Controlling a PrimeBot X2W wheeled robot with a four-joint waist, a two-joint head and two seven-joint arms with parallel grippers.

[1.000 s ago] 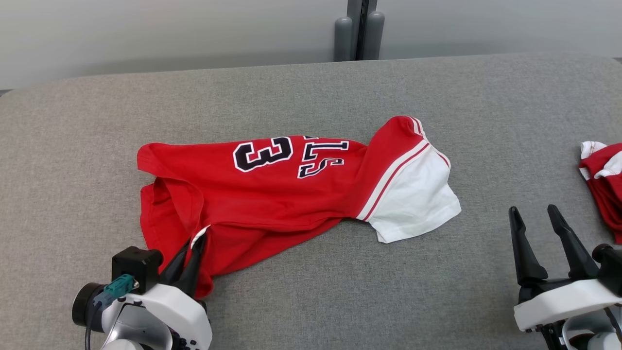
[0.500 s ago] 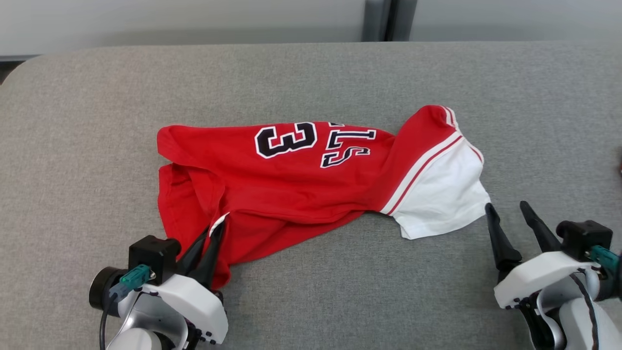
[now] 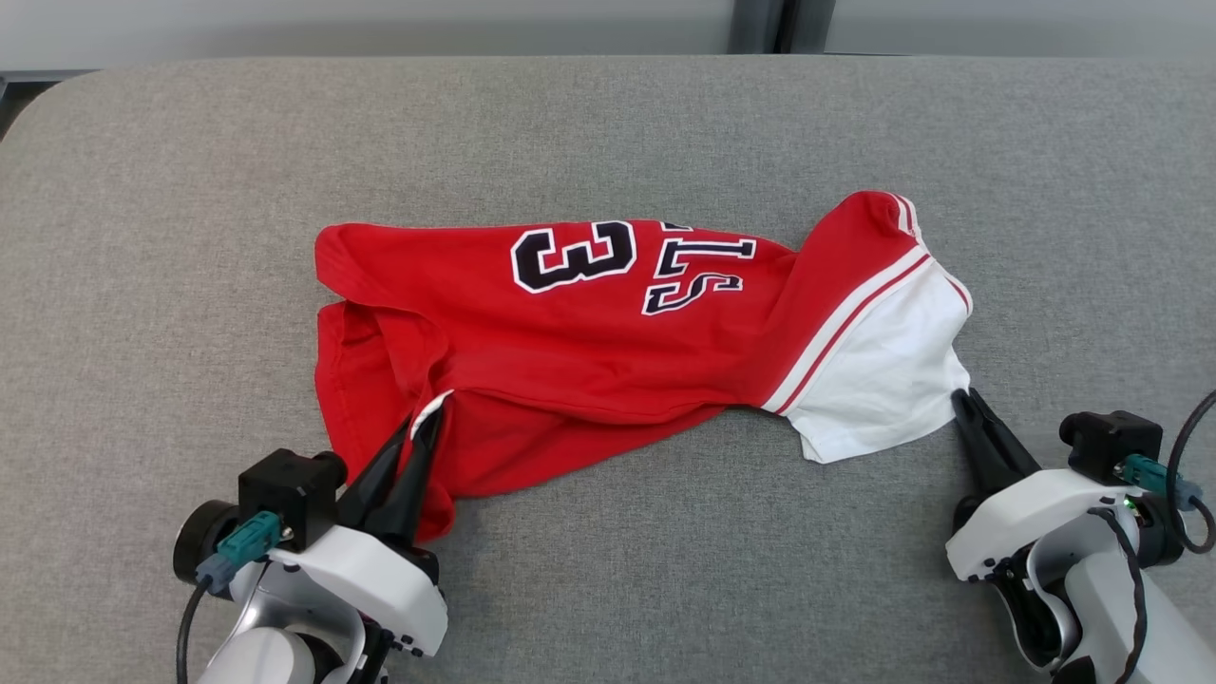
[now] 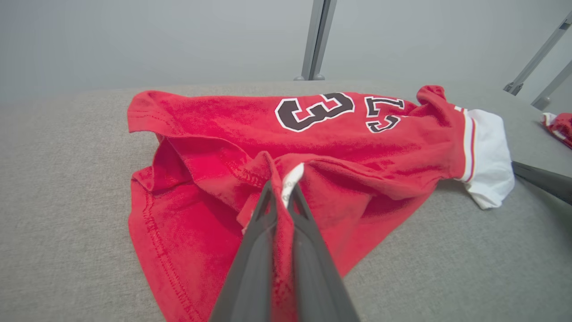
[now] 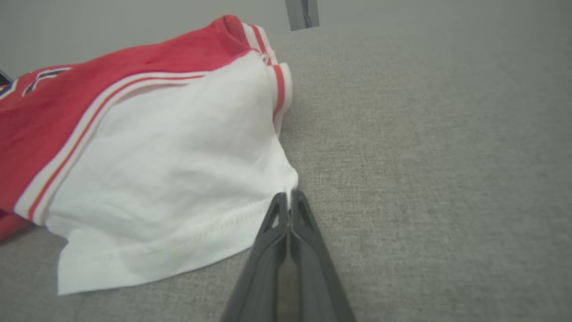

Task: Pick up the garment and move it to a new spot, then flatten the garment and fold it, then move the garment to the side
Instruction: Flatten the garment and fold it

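The garment is a red jersey with a black "3", letters and a white sleeve, lying rumpled on the grey padded table. My left gripper is shut on a red fold with a white label at the garment's near left; the left wrist view shows the cloth pinched between the fingers. At the near right, my right gripper is shut on the corner of the white sleeve. In the right wrist view the fingertips meet on the sleeve's hem corner.
Another red and white piece of cloth lies far off to the right in the left wrist view. Grey metal posts stand behind the table's far edge. Bare grey surface surrounds the garment on all sides.
My right gripper moved down and to the left to the white sleeve and shut on its corner. The head camera shifted, so the whole scene sits differently. The left gripper kept its hold.
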